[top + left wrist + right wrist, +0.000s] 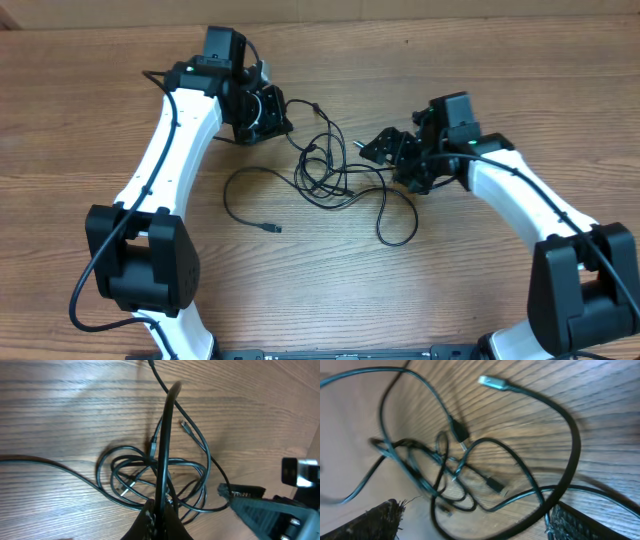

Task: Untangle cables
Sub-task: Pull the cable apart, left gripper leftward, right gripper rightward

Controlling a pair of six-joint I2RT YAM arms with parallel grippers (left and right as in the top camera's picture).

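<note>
Left arm (175, 135): extends from the near left corner of the counter (450, 290) toward the far side, its wrist turned inward. The left tool (270, 115) sits at the far left edge of the tangle. In the left wrist view its fingers (150, 520) are pressed together on a single black strand (167, 435), which rises taut from the grip and arches over before running down to the counter.

Right arm (520, 195): reaches from the near right corner, bent at the elbow. The right tool (378, 148) points left at the tangle from the opposite side. In the right wrist view its two fingers (382, 520) stand wide apart at the lower corners of the frame, clamped on nothing. That view is blurred. One thick strand curves close past the right-hand finger; contact cannot be told.

Cables (325, 172): thin black cords lying on the counter between the two tools, knotted into several overlapping loops at the centre. One loose strand sweeps out to the left and ends in a small plug (272, 229), well apart from the knot. Another loop (395, 225) hangs toward the near side, below the right tool. A silvery-blue plug tip (492, 381) shows in the right wrist view, lying on the counter beyond the knot.

Obstructions: the crossings at the knot's centre overlap closely, and individual cords cannot be told apart there.
</note>
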